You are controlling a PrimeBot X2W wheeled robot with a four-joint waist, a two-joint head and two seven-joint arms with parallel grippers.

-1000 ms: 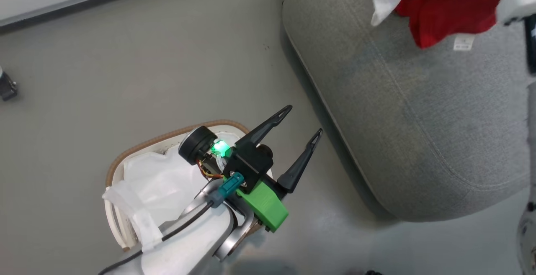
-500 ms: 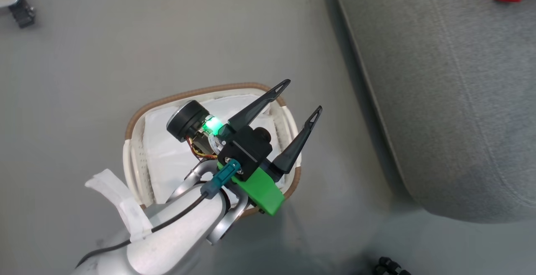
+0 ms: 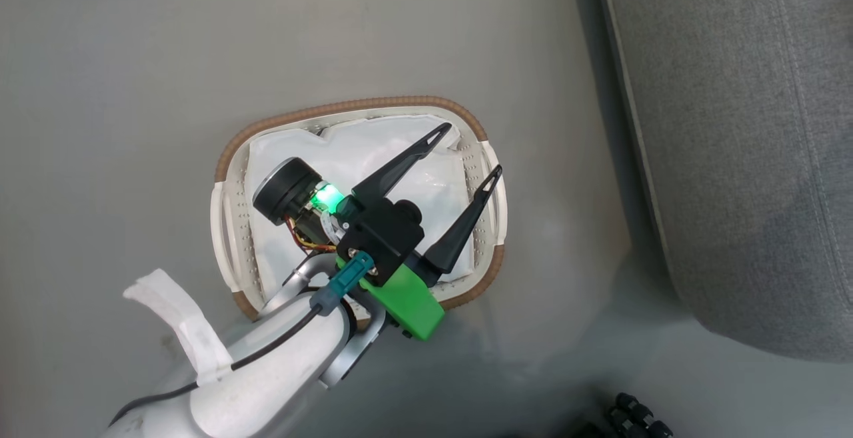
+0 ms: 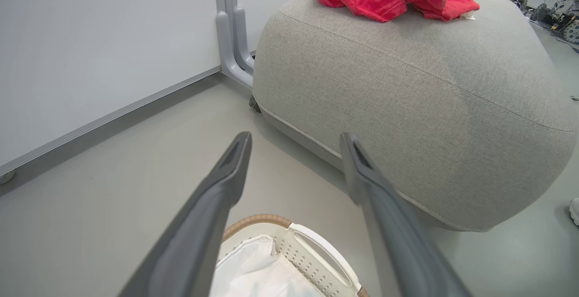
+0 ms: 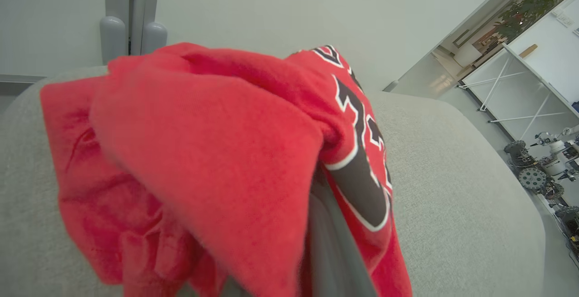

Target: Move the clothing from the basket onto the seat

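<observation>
The basket (image 3: 346, 106) sat on the floor (image 3: 133, 91) just beside the seat (image 3: 733, 125). Inside it lay a white liner (image 3: 373, 151) with no red in sight, though the arm hid part of the bottom. The left gripper (image 3: 472, 148) hung above it, fingers spread wide and empty. The clothing (image 5: 203, 143) was at the seat: a red heap lay on top, and more red cloth draped over the right gripper (image 5: 319, 197), whose jaws were clenched, apparently pinching that cloth.

By my reckoning this was the last drop-off. The next move called for the right jaws to part so the cloth settled well in from the rounded edge.

The floor was smooth and grey. A pale wall (image 4: 90, 39) ran behind, with white racks (image 5: 520, 84) further off.
</observation>
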